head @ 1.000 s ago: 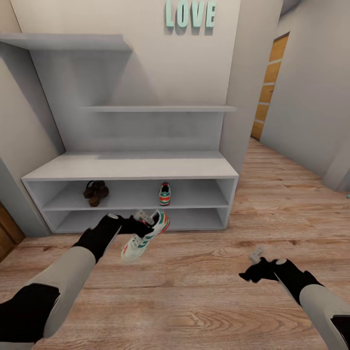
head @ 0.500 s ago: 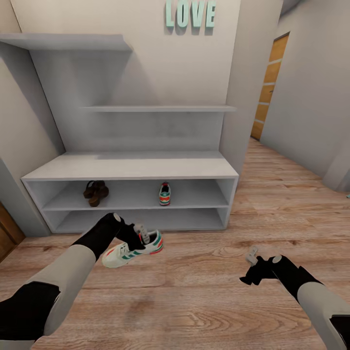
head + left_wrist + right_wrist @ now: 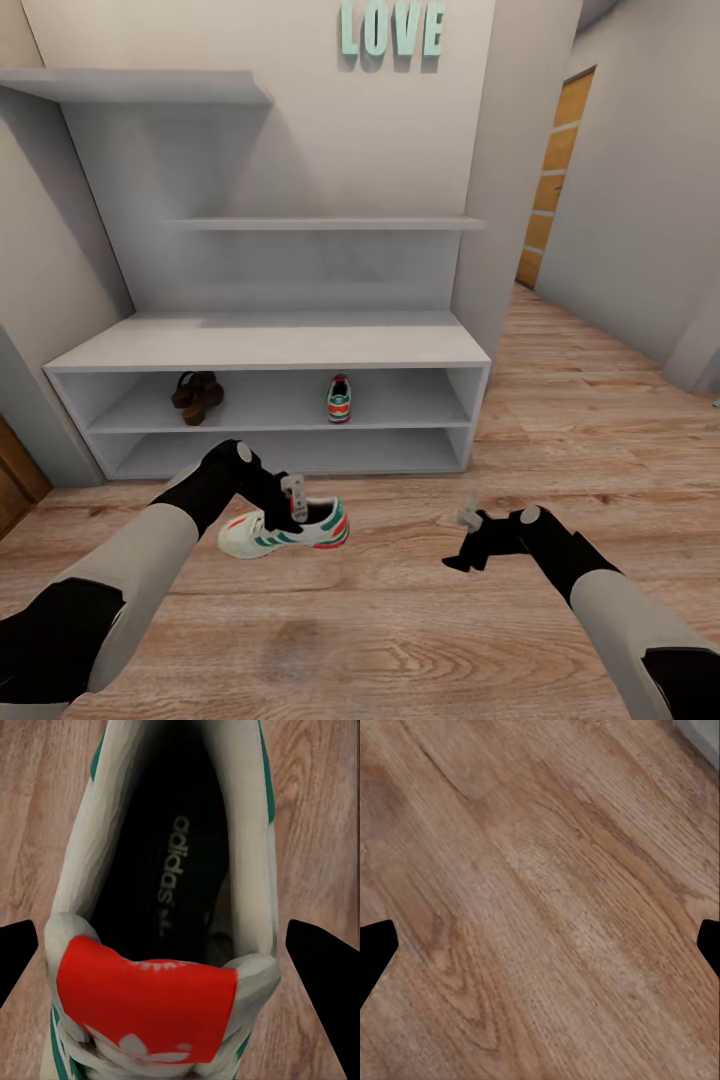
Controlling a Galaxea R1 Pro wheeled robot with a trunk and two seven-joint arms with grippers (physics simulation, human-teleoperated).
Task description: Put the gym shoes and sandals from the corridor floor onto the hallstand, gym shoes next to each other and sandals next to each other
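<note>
A white gym shoe (image 3: 300, 532) with teal and red trim hangs level just over the corridor floor (image 3: 400, 620), in front of the hallstand (image 3: 270, 345). My left gripper (image 3: 292, 500) is shut on it. In the left wrist view the fingers flank its collar, and its dark opening (image 3: 172, 870) and red tongue label face the camera. The other gym shoe (image 3: 339, 398) stands on the upper low shelf, right of centre. The brown sandals (image 3: 196, 395) sit together at that shelf's left. My right gripper (image 3: 464, 540) is open over bare planks (image 3: 540, 870), to the right of the held shoe.
The hallstand's bottom shelf (image 3: 380, 455) and broad top (image 3: 270, 340) carry nothing. Teal LOVE letters (image 3: 392, 28) hang on the wall above. A wooden door (image 3: 555, 180) stands down the corridor at right. Another brown door edge (image 3: 15, 480) is at far left.
My left gripper lowered the gym shoe from a tilted pose near the rack to a level pose lower and nearer me. The right gripper moved left towards the shoe.
</note>
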